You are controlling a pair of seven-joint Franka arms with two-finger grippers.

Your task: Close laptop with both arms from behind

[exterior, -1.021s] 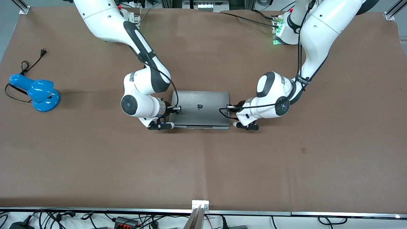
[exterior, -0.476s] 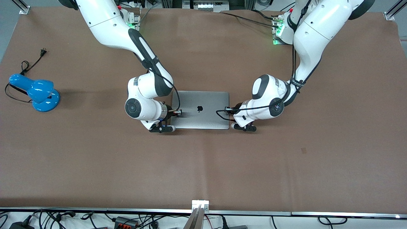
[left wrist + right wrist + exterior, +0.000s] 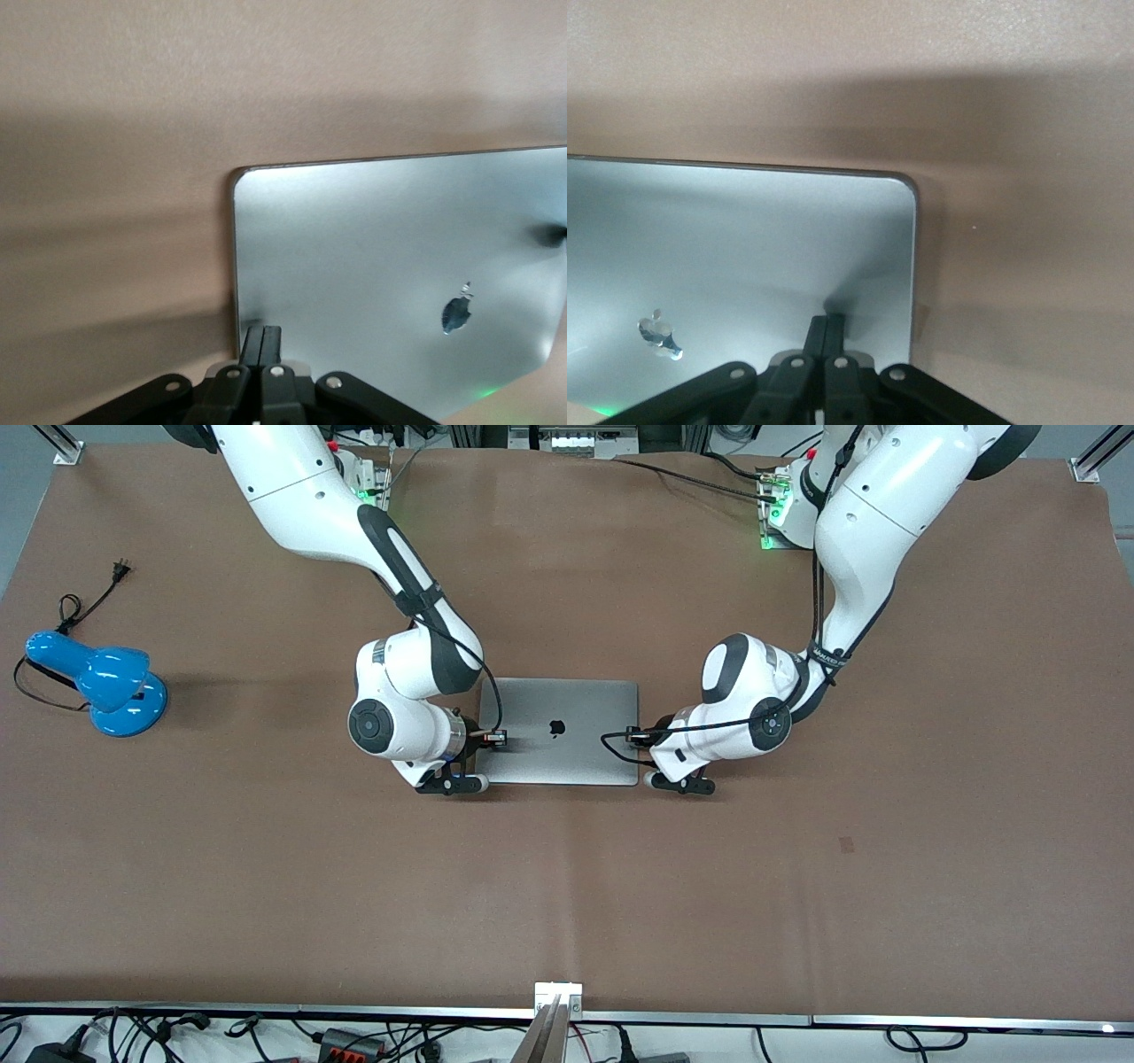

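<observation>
The silver-grey laptop (image 3: pixel 567 755) lies shut and flat in the middle of the brown table, lid up with the black apple logo showing. My right gripper (image 3: pixel 484 746) is shut, its fingertips pressed on the lid near the side edge toward the right arm's end; the right wrist view shows the gripper (image 3: pixel 828 322) on the lid (image 3: pixel 744 239). My left gripper (image 3: pixel 640 744) is shut, its tips on the lid by the edge toward the left arm's end; the left wrist view shows this gripper (image 3: pixel 263 334) on the lid (image 3: pixel 381 248). Keyboard and screen are hidden.
A blue desk lamp (image 3: pixel 99 683) with a black cord (image 3: pixel 89 598) lies toward the right arm's end of the table. A metal bracket (image 3: pixel 558 992) sits at the table edge nearest the front camera. Brown mat surrounds the laptop.
The lid has gone down the last bit and now lies flat on the base. Both grippers came down with it and the right one now holds still, while the left one is still moving.
</observation>
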